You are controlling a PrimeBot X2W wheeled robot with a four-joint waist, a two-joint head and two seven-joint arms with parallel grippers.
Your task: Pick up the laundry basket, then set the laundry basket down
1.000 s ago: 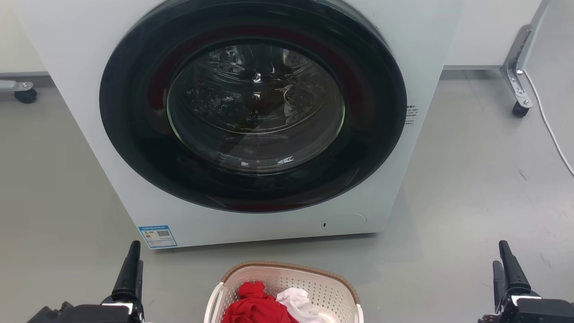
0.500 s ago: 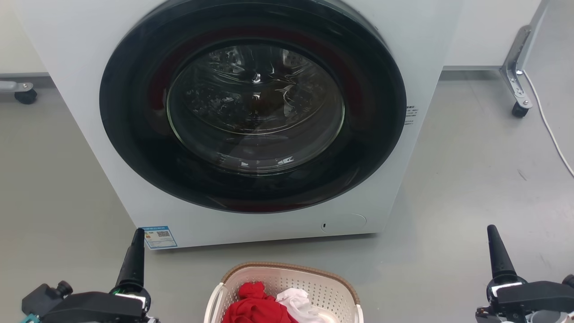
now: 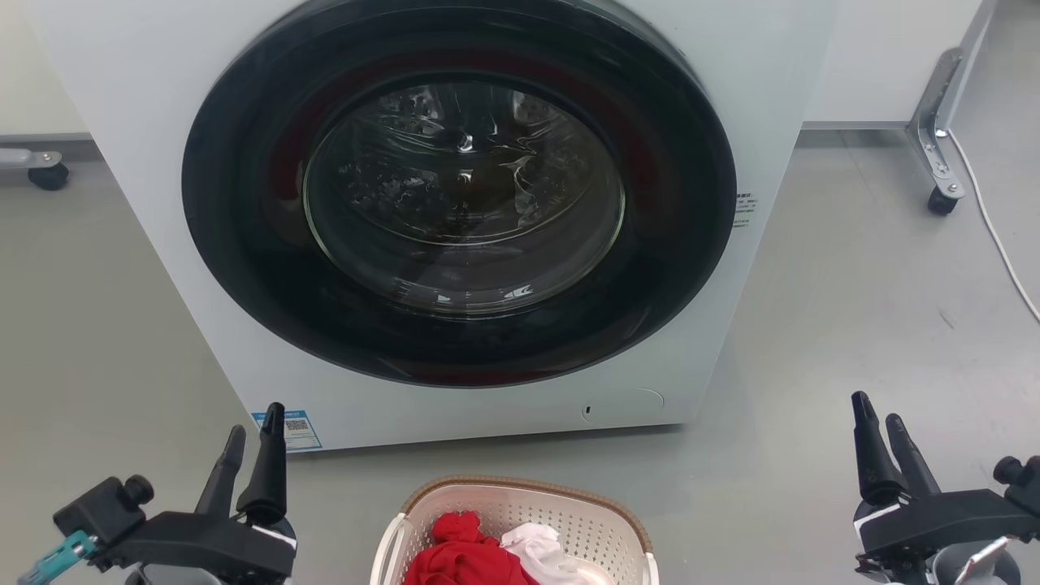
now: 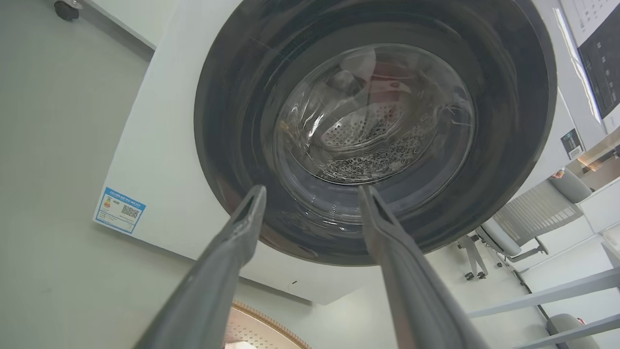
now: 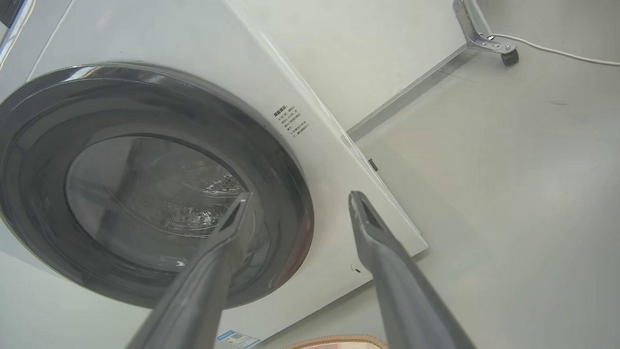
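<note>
The basket (image 3: 528, 483), holding red and white clothes (image 3: 463, 559), sits on the floor (image 3: 853, 309) nearest the robot. The left gripper (image 3: 255, 420) hangs left of it and the right gripper (image 3: 876, 409) right of it, both clear, jaws apart, likely poised for its side handles (image 3: 383, 552). Just beyond the basket stands a shut washer (image 3: 122, 122); farther right, a castor (image 3: 942, 199) and cable (image 3: 995, 227) on smooth grey floor.

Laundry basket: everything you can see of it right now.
The laundry basket is cream plastic with perforated walls, a brown woven-look rim and white side handles. It sits upright on the grey floor before the washing machine, its near part cut off by the head view's edge. Inside lie a red garment and a white garment. The left gripper and right gripper, both open, flank it without touching.
</note>
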